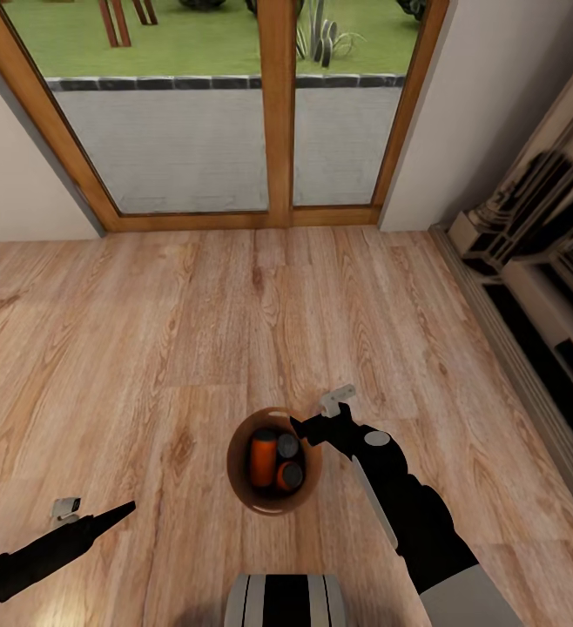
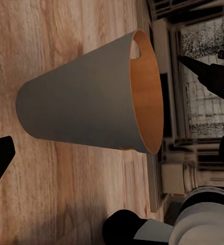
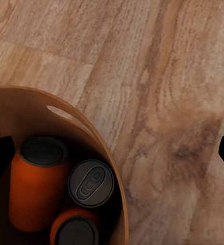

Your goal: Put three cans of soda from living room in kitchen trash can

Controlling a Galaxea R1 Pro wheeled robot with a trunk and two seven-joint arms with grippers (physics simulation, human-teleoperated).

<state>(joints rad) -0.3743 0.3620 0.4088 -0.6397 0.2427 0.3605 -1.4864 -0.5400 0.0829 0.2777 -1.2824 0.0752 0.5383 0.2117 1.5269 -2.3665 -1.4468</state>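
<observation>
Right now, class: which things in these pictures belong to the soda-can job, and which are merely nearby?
Belong to the job:
- trash can
- three soda cans inside it
- right gripper at its rim

Merely nearby:
- glass doors
- fireplace
- left gripper

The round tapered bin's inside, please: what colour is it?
Coppery-brown inside the bin, best seen in the left wrist view.

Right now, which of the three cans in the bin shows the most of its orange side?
The largest-looking can, on the bin's inner side away from the rim beside the right gripper. Its full orange wall shows; the middle one shows mostly its grey top, the third little orange.
</observation>
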